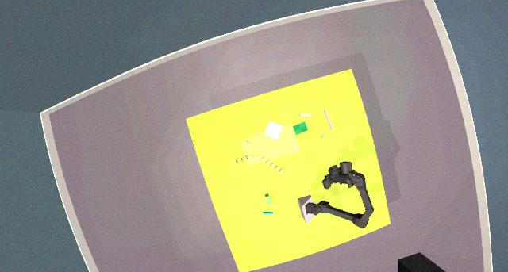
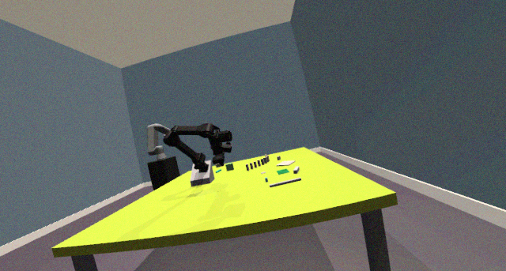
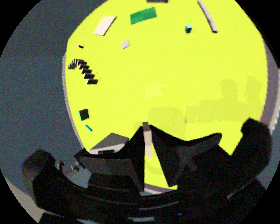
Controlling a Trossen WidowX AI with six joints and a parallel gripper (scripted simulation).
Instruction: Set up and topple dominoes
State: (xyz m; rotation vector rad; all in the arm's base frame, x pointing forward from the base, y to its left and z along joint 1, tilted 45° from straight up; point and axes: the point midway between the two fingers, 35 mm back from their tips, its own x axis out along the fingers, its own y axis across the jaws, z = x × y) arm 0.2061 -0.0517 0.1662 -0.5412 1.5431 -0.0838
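Observation:
A curved row of several small standing dominoes [image 1: 259, 159] [image 2: 257, 163] [image 3: 84, 71] stands near the middle of the yellow table [image 1: 246, 232] [image 2: 277, 208]. My gripper [image 1: 326, 181] [image 2: 218, 160] [image 3: 145, 128] hangs above the table to the right of the row, well clear of it, near the arm's base. It is shut on a thin pale domino [image 3: 147, 152], held upright between the fingers. One loose domino [image 1: 297, 147] [image 3: 126, 44] lies flat behind the row, and another small piece [image 1: 248, 142] lies near the row's far left end.
A white square [image 1: 273, 129], a green square [image 1: 300, 128], a short white bar [image 1: 305, 115] and a long white bar [image 1: 329, 120] [image 2: 285, 182] lie at the back. A green block [image 1: 268, 198] and a cyan bar [image 1: 267, 212] lie in front. The arm's base [image 1: 305, 212] [image 2: 202, 177] stands front right.

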